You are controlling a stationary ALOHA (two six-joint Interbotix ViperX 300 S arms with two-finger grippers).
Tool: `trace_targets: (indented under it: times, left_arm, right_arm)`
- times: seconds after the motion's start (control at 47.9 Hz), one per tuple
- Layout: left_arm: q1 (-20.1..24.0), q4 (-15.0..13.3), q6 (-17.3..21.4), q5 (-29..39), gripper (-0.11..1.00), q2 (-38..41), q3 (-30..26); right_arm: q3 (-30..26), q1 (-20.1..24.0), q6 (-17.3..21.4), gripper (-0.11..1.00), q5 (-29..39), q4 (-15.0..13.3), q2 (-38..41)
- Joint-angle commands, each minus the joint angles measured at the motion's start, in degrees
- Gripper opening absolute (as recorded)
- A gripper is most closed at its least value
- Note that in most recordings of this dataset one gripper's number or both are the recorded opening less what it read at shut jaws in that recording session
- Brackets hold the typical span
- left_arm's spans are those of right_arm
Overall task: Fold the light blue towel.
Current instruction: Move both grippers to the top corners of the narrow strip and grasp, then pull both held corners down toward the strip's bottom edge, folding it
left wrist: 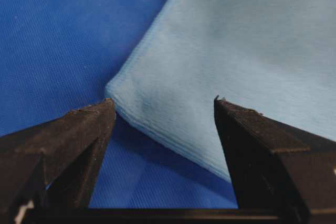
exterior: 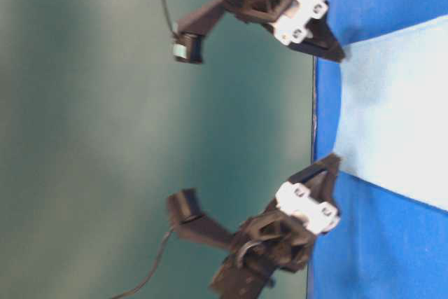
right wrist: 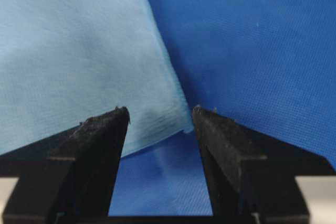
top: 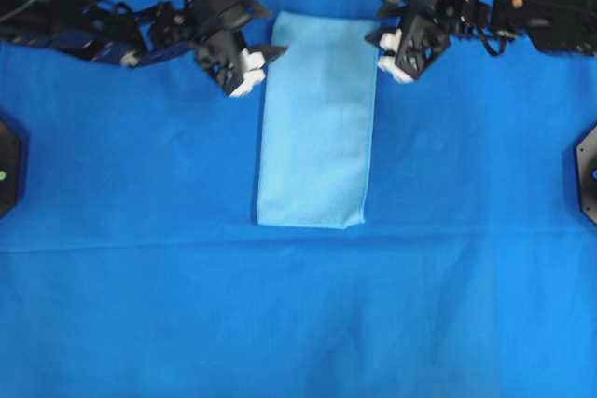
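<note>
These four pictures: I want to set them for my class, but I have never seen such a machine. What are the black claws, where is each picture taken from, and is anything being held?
It is a robot with two arms, each ending in a two-fingered claw. The overhead view looks straight down: the left gripper and the right gripper sit at the two far corners of the light blue towel, which lies flat as a long folded strip on the royal-blue table covering. The table-level view looks sideways along the surface. The last two come from cameras on each wrist, looking out between the black fingers. Both claws are open, each with a towel corner between its fingers; nothing is held yet.
</note>
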Motion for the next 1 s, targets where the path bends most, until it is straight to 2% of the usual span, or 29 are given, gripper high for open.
trace_targets:
  times: [0.0,0.167,0.25,0.313,0.376,0.417,0.522,0.542,0.981]
  left_arm:
    - [0.88,0.09,0.0,-1.32,0.73,2.02,-2.64]
    - [2.55,0.09,-0.35,-1.23,0.72,5.45,-4.04]
    - [2.99,0.09,-0.35,-1.23,0.68,6.06,-3.69]
    - [2.99,0.09,-0.26,-1.32,0.55,6.06,-3.43]
    - [2.9,0.09,0.0,-1.23,0.39,6.06,-3.25]
    - [2.81,0.09,0.0,-1.41,0.29,5.98,-3.08]
    - [2.64,0.09,0.0,-1.49,0.05,5.98,-2.99]
    - [2.64,0.09,0.0,-1.49,0.03,5.98,-2.99]
    - [2.72,0.09,-0.35,-1.32,0.03,3.16,-2.99]
  right_arm:
    - [-1.49,-0.88,0.09,0.57,-1.23,-0.09,0.88]
    - [-1.76,-1.58,0.09,0.57,-2.02,-0.09,2.81]
    - [-1.67,-1.58,0.0,0.56,-2.02,-0.09,2.99]
    - [-1.67,-1.58,-0.09,0.54,-2.11,-0.09,2.99]
    - [-1.85,-1.58,-0.62,0.46,-2.11,-0.18,2.99]
    - [-2.02,-1.58,-1.14,0.37,-2.2,-0.44,2.99]
    - [-2.29,-1.67,-1.93,0.08,-2.37,-0.88,3.16]
    - [-2.29,-1.58,-2.02,0.05,-2.29,-0.88,3.16]
    - [-2.99,-3.08,-2.11,0.05,-1.76,-0.88,2.64]
